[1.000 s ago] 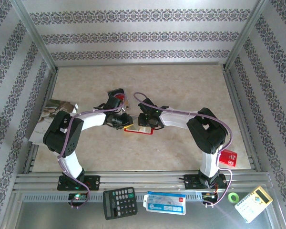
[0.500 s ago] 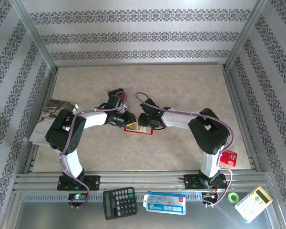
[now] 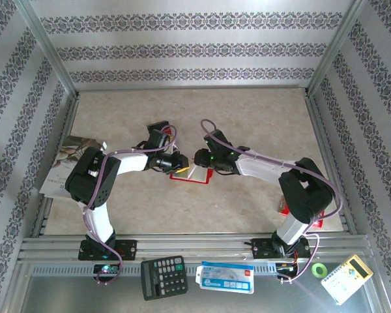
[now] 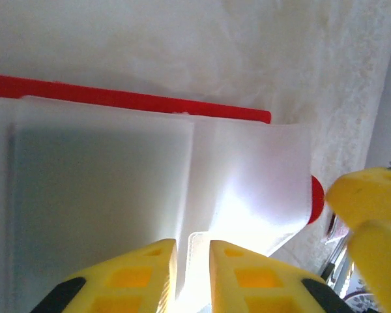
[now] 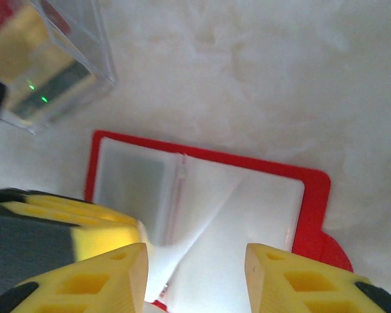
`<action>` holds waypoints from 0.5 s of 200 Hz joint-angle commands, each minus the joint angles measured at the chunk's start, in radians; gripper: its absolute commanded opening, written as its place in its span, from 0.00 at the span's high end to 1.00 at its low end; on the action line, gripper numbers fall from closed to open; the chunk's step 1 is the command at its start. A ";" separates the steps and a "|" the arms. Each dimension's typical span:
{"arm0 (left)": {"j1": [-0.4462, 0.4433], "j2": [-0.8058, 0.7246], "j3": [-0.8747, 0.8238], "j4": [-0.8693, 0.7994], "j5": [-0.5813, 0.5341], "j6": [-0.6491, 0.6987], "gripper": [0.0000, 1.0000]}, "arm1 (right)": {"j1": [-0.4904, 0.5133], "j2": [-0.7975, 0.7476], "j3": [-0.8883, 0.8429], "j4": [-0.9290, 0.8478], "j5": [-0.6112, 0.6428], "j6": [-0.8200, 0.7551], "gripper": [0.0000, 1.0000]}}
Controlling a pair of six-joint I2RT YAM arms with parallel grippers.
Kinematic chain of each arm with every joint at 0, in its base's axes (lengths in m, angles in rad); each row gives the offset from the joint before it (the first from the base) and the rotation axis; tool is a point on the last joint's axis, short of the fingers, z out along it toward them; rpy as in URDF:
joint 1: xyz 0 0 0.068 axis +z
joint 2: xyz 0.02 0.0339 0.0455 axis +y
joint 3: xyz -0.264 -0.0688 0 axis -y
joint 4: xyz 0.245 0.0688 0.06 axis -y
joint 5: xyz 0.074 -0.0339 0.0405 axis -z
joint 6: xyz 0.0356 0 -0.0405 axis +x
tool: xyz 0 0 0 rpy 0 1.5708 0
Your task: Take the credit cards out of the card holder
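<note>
The card holder (image 3: 190,173) lies open at mid-frame in the top view, the left gripper (image 4: 192,253) at its pocket leaf (image 4: 247,176) and the right gripper (image 5: 195,267) poised with jaws spread, so pocket-opening seems in hand, and next the right must draw out what looks like a grey card (image 5: 130,179).

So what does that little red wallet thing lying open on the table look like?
The small red folding card holder lies open and flat on the beige table. It has a red rim, a rounded snap tab on one side, and pale cloudy plastic pockets with a fold between. One pocket looks greyish; whether a card is inside, I cannot tell. The left gripper is at one pocket leaf; the right gripper hovers open above.
</note>
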 commanded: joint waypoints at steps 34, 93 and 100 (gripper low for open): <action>-0.061 -0.005 0.042 0.058 0.058 -0.026 0.65 | -0.039 -0.098 -0.071 0.042 0.027 0.040 0.53; -0.089 0.001 0.055 0.046 -0.002 -0.046 0.55 | -0.053 -0.110 -0.084 0.041 0.029 0.057 0.52; -0.089 0.002 0.058 0.039 -0.005 -0.048 0.54 | -0.053 -0.111 -0.084 0.041 0.028 0.058 0.52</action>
